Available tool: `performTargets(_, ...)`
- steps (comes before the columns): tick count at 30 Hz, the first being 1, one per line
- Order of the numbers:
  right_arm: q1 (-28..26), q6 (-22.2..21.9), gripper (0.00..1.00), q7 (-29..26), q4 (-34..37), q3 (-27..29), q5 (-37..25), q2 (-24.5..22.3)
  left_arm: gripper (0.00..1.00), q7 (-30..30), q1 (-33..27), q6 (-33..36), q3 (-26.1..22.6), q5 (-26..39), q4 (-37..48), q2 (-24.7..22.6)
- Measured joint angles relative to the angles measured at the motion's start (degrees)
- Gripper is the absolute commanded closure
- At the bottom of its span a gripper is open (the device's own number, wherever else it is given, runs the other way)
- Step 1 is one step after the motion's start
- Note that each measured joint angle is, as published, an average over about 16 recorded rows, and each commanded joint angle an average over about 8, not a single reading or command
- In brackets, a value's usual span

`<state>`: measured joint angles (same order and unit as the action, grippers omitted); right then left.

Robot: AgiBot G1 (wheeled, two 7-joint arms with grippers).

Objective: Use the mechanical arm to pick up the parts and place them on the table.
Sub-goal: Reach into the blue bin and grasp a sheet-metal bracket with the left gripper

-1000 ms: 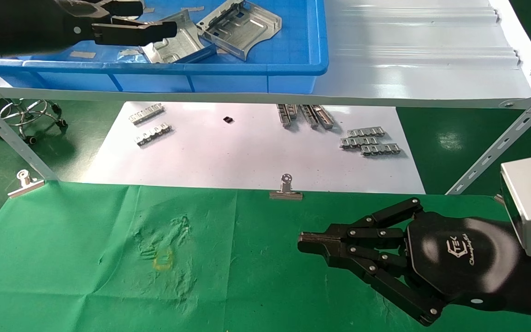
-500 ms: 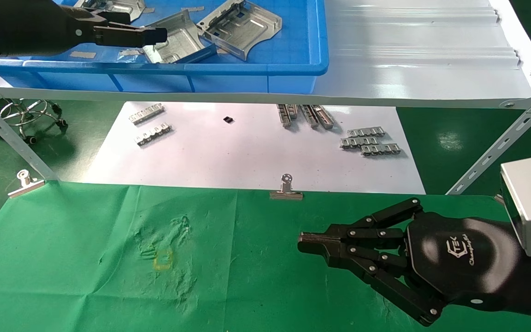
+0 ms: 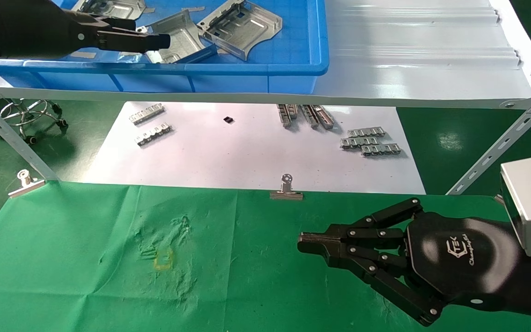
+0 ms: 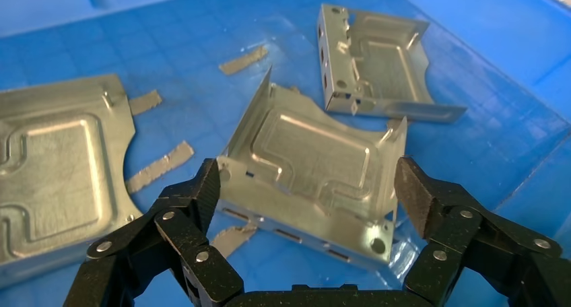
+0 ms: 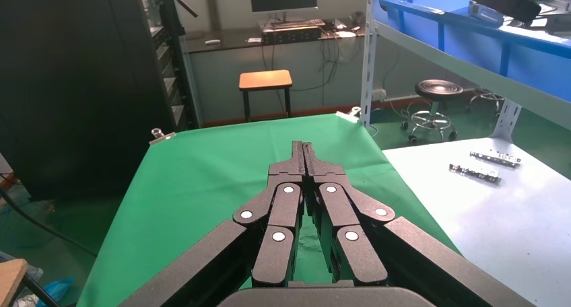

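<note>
Left gripper (image 4: 306, 186) inside the blue bin (image 3: 293, 69) on the white shelf (image 3: 422, 69), fingers spread to either side of 1 stamped sheet-metal part (image 4: 313, 176). Left wrist view: each fingertip (image 4: 205, 186) sits right at an outer edge of that part; cannot tell whether they touch it. Part lies flat on the bin floor, bent-up edges upward, embossed ridge showing.

2 more parts in the bin: 1 just beyond the framed part, with a tall perforated side wall (image 4: 370, 61); 1 lying flat, off to the side (image 4: 57, 165). Small flat metal scraps (image 4: 158, 165) scattered on the bin floor between them.

Right gripper (image 3: 304, 242) high over the green-cloth table (image 3: 62, 276), right side, fingers pressed together, holding nothing. TEK logo on the glossy black palm faces up.

Green cloth wrinkled near a faint yellow square mark (image 3: 163, 259). 2 silver binder clips on its far edge: 1 mid-edge (image 3: 286, 190), 1 at the left corner (image 3: 26, 182).

White sheet (image 3: 247, 152) below the shelf carries small toothed metal strips (image 3: 369, 143) in several groups.
</note>
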<state>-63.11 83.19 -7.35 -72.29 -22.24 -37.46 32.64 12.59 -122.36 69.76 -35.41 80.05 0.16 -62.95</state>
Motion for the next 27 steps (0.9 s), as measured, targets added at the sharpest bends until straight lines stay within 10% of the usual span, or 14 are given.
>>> performTargets(27, 0.0, 0.0, 1.00, 0.0, 0.0, 0.0, 0.0, 0.0, 1.00, -0.9, 0.5, -2.2, -0.6, 0.9, -0.5, -0.1)
